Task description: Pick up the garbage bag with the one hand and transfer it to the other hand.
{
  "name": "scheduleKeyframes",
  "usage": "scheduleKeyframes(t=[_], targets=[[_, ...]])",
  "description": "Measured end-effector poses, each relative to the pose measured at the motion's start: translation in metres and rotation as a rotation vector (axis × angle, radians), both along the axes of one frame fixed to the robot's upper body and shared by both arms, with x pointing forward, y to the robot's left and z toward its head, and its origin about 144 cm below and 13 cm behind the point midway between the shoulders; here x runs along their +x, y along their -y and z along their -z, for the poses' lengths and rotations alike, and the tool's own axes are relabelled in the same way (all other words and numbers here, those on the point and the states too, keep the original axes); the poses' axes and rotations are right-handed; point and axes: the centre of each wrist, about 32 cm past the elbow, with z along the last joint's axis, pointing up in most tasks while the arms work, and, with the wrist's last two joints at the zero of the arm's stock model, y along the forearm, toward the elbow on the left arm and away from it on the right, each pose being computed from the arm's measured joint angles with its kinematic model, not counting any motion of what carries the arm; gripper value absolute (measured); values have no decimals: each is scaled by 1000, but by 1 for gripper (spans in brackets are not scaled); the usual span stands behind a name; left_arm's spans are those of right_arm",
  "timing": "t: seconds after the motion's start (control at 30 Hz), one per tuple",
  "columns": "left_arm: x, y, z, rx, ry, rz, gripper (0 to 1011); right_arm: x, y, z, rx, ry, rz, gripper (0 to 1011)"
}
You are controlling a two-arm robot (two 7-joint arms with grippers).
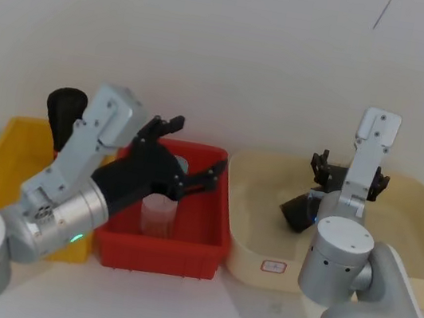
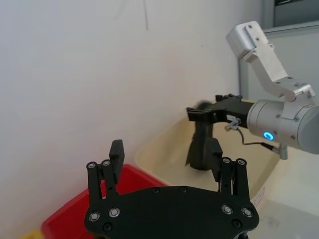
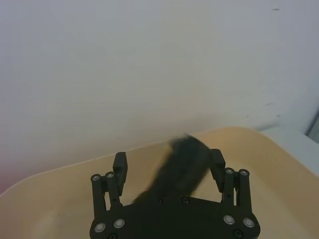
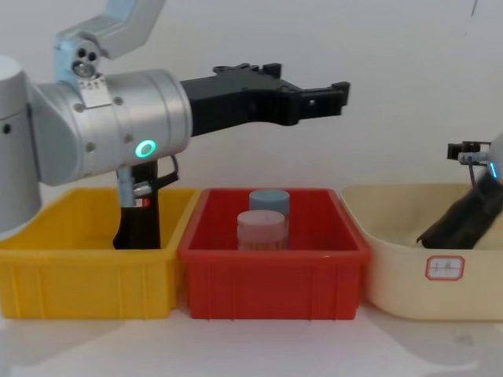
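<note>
A white surface carries three bins side by side: a yellow bin on the robot's left, a red bin in the middle and a cream bin on its right. The left gripper, on the green-ringed wrist, hovers above the red bin with its fingers spread wide and nothing between them, pointing toward the cream bin. The right gripper, on the blue-ringed wrist, reaches nearly level over the cream bin; its fingers stand wide and straddle the upper end of the garbage bag, which lies closer to one finger than the other, and I see no clamp on it yet. The bag leans tilted inside the cream bin, its lower end on the floor. It looks like a light roll of glossy, crinkly plastic: soft enough to give under a squeeze and probably slippery. I would grip it across its thick body near one end, so the other end stays free for the receiving gripper. A slimmer labelled roll stands in the yellow bin, and two small jars sit in the red bin.
</note>
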Motion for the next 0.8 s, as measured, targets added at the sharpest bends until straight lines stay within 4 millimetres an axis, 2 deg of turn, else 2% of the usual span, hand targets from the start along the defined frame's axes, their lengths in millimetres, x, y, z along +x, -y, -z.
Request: scheduleKeyframes(t=[0.4,0.8], targets=[[-20,-16,4,-7,7,-97,1001,3,-1,-1,-2,-8,32,1002],[-31,-25,8,-17,4,-154,1001,4,-2,-1,-3,-11,43,1001]])
